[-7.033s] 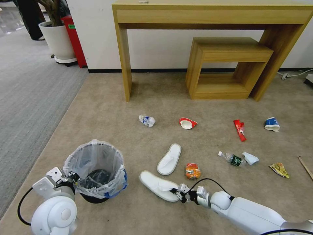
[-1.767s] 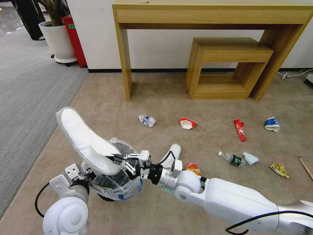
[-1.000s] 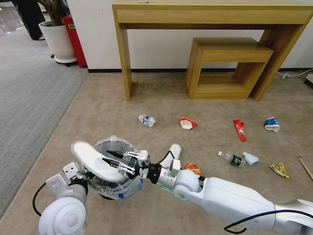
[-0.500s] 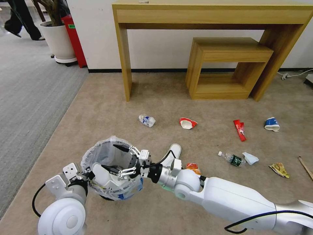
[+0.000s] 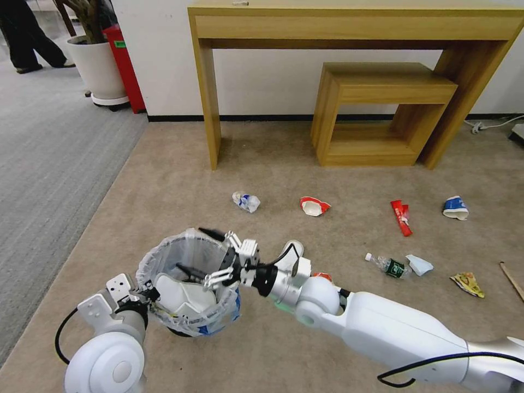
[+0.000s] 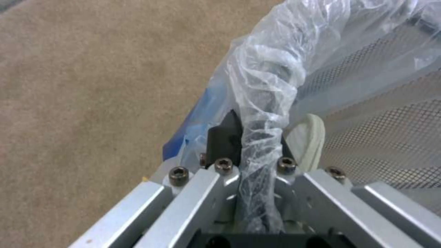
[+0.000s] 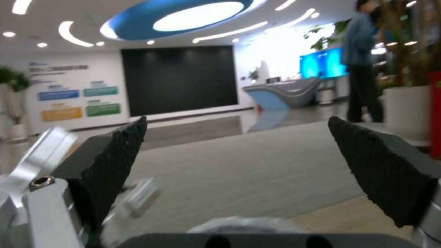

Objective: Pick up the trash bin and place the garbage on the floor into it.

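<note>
While trash bin [image 5: 188,284] was held off floor [image 5: 180,180] by rim, left gripper [image 6: 250,137] fingers seen pinching bagged edge. White slipper [image 5: 188,297] lay inside bin. Right gripper [image 5: 210,254] poised over bin mouth, fingers [image 7: 117,162] spread wide, nothing between. No readable writing made out on litter. Second slipper [image 5: 286,256], red-white cup [image 5: 314,206], blue-white cup [image 5: 455,208], red wrapper [image 5: 402,217], small bottle [image 5: 386,265] lay scattered on open carpet, well short of wooden worktop legs [image 5: 210,109].

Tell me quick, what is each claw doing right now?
Left gripper: shut on the bin rim.
Right gripper: open, empty, over the bin; the slipper lies inside.
</note>
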You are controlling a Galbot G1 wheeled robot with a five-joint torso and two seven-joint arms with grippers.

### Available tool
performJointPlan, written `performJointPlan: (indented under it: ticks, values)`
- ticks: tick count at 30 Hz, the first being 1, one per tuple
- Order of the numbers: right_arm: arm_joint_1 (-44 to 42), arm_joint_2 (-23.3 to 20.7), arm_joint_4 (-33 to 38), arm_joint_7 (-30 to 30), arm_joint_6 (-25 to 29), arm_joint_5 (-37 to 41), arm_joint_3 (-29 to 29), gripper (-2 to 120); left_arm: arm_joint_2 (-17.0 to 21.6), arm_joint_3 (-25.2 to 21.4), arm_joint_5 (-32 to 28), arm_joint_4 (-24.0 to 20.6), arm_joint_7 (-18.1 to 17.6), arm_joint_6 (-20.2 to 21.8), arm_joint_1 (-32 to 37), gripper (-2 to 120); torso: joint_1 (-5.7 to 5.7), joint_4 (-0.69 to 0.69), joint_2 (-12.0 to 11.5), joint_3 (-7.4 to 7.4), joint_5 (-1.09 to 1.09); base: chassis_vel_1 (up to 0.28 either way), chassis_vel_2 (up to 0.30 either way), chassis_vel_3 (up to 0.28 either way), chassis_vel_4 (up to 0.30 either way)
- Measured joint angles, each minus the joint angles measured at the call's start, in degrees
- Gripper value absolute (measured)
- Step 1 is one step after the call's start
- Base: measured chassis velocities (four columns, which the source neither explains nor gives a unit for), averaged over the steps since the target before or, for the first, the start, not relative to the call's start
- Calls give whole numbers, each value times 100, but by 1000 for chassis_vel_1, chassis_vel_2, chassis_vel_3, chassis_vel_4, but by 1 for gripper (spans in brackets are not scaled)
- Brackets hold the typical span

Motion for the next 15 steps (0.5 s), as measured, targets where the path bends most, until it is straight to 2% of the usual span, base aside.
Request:
performJointPlan:
  ticks: [1,3,5,15]
  values:
    - [0,-111,68,160,-80,62,286,100,57,-53,-23,18,0,-5,-4,1,0,0,0,0,0,0,0,0,0]
    - [0,-149,81,209,-108,85,382,100,76,-66,-32,25,1,-6,-5,1,0,0,0,0,0,0,0,0,0]
    - [-11,-289,133,393,-213,175,743,100,129,-114,-60,55,1,-13,-12,1,0,0,0,0,-1,0,0,0,0]
    - [-291,-758,114,809,-427,380,1817,100,233,-186,-132,89,-2,-24,-48,1,0,0,0,0,0,0,0,0,0]
